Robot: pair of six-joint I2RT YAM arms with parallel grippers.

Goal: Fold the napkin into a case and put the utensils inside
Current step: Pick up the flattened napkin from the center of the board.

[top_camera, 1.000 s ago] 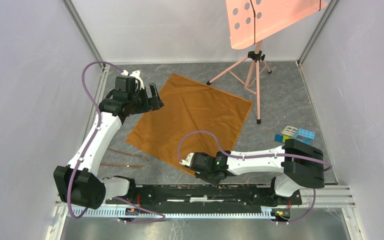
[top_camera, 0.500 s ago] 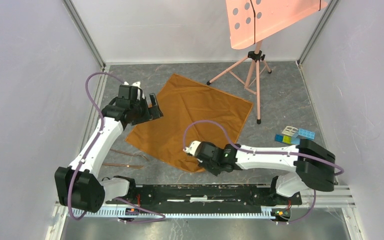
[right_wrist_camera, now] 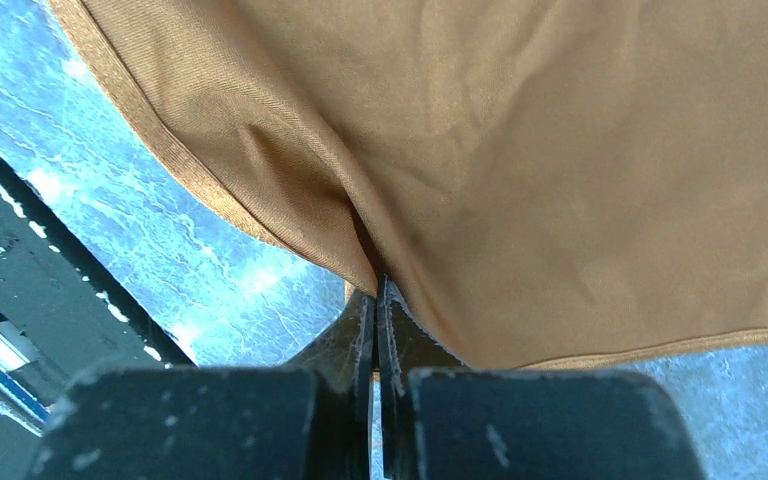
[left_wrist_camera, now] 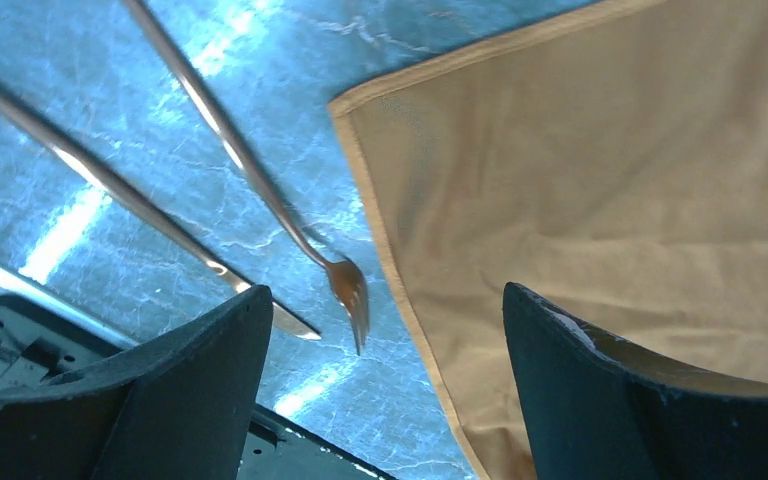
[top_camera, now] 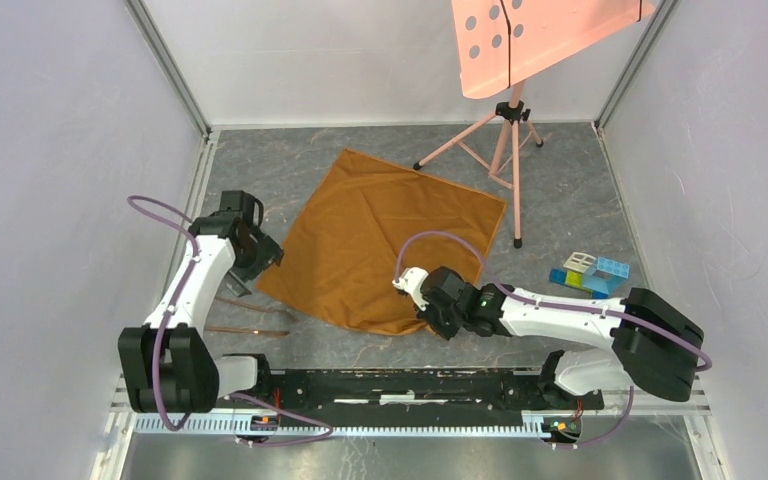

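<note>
The napkin [top_camera: 385, 235] lies spread open on the grey marbled desk [top_camera: 580, 195], a tilted square with one corner toward the far wall and one toward me. It is mostly flat and not folded into a case.

My right claw [right_wrist_camera: 376, 292] is clenched on the napkin. Its two fingers [right_wrist_camera: 345, 340] are pressed together with a pinch of the orange-brown cloth caught between them, at the hem near the closest corner. The fabric puckers into a deep crease where I grip it and drapes away from the tips on both sides. The hem curves off to the left over bare desk.

My left claw [left_wrist_camera: 385, 305] is released, its fingers [left_wrist_camera: 190, 400] standing wide apart. It hangs over the left corner of the napkin, so one finger is on the cloth side and the other on the desk side. The tips do not touch the surface.

The utensils [top_camera: 250, 315] lie on the bare desk left of the napkin, outside it. Through my left wrist camera I see a fork [left_wrist_camera: 260, 190] running slantwise, its tines just beside the napkin's hem with a sliver of desk between. A second slender piece [left_wrist_camera: 110, 185] lies alongside it, farther from the cloth, and I cannot make out what kind it is.

A pink perforated panel [top_camera: 550, 40] on a tripod [top_camera: 505, 135] stands at the far right. A few toy blocks [top_camera: 590, 270] sit right of the napkin.
</note>
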